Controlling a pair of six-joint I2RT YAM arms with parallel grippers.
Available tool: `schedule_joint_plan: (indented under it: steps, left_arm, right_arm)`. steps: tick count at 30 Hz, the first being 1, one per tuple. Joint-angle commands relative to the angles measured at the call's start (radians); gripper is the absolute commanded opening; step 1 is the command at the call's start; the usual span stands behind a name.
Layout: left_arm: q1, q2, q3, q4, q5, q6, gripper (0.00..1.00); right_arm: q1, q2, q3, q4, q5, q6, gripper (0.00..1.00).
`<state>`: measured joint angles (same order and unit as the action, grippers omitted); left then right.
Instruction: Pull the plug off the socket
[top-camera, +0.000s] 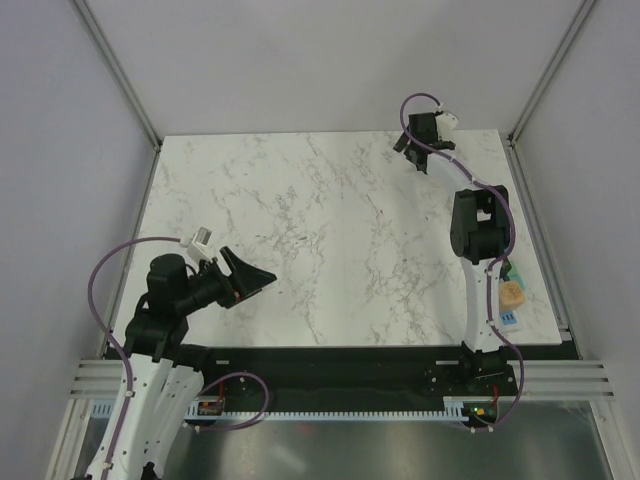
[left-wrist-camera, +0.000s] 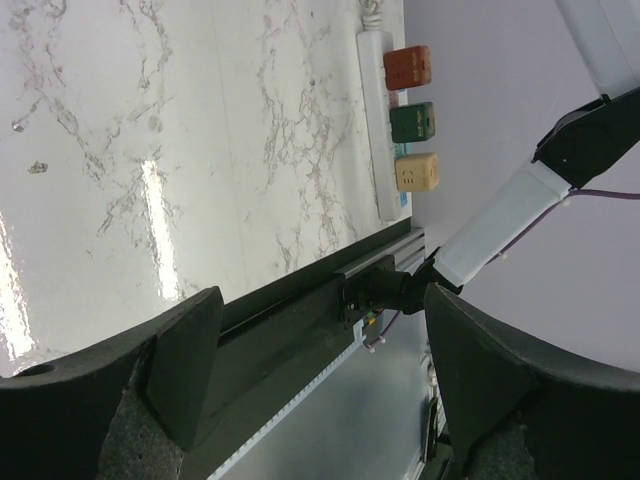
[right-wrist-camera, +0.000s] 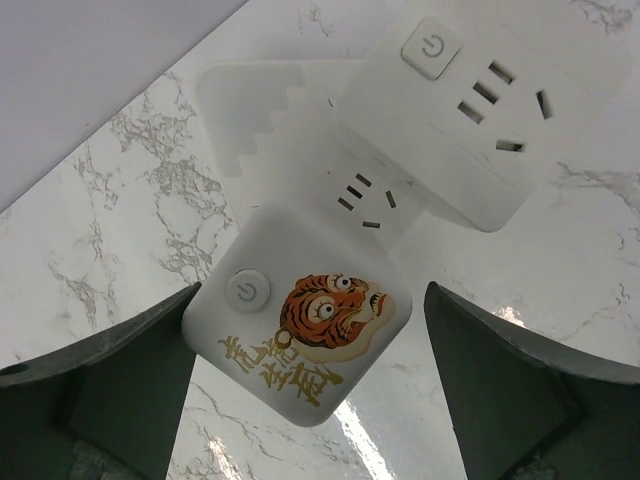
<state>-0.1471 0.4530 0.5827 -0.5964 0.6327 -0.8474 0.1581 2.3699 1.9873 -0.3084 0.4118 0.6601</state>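
Note:
In the right wrist view a white cube plug (right-wrist-camera: 300, 325) with a tiger picture and a round power button sits on a white socket block (right-wrist-camera: 370, 195). A second white cube (right-wrist-camera: 470, 110) sits next to it on the same block. My right gripper (right-wrist-camera: 310, 345) is open, with one finger on each side of the tiger cube. In the top view this gripper (top-camera: 413, 150) hangs over the table's far right corner and hides those cubes. My left gripper (top-camera: 255, 278) is open and empty at the near left, also seen in its wrist view (left-wrist-camera: 320, 380).
A white power strip (left-wrist-camera: 378, 130) lies along the table's right edge. It holds an orange-red plug (left-wrist-camera: 408, 67), a green plug (left-wrist-camera: 412, 122) and a beige plug (left-wrist-camera: 417, 172). The beige plug (top-camera: 513, 293) also shows beside the right arm. A black rail (top-camera: 330, 355) runs along the near edge.

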Motion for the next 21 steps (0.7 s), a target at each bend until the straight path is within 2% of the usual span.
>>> schedule_joint_plan:
  steps: [1, 7, 10, 12, 15, 16, 21]
  left_arm:
    - [0.004, -0.019, 0.037, 0.024, 0.022, -0.015, 0.88]
    - [0.003, -0.025, 0.031, 0.024, 0.021, -0.024, 0.88]
    - [0.003, -0.022, 0.032, 0.024, 0.021, -0.024, 0.88]
    - [0.003, -0.02, 0.032, 0.027, 0.021, -0.024, 0.88]
    - [0.003, -0.017, 0.029, 0.024, 0.021, -0.022, 0.88]
    - [0.003, -0.019, 0.028, 0.024, 0.021, -0.021, 0.88]
    - [0.003, -0.002, 0.031, 0.023, 0.021, -0.028, 0.84]
  right_arm:
    - [0.0, 0.015, 0.061, -0.023, 0.058, -0.014, 0.98]
    - [0.0, 0.055, 0.114, -0.049, 0.071, -0.027, 0.97]
    - [0.004, 0.049, 0.114, -0.049, 0.058, -0.059, 0.78]
    - [0.014, 0.034, 0.108, -0.049, 0.061, -0.086, 0.75]
    - [0.031, 0.003, 0.079, -0.049, 0.067, -0.146, 0.57]
    - [0.034, -0.03, 0.062, -0.046, 0.068, -0.16, 0.47]
    - [0.076, -0.136, -0.065, -0.047, 0.053, -0.211, 0.38]
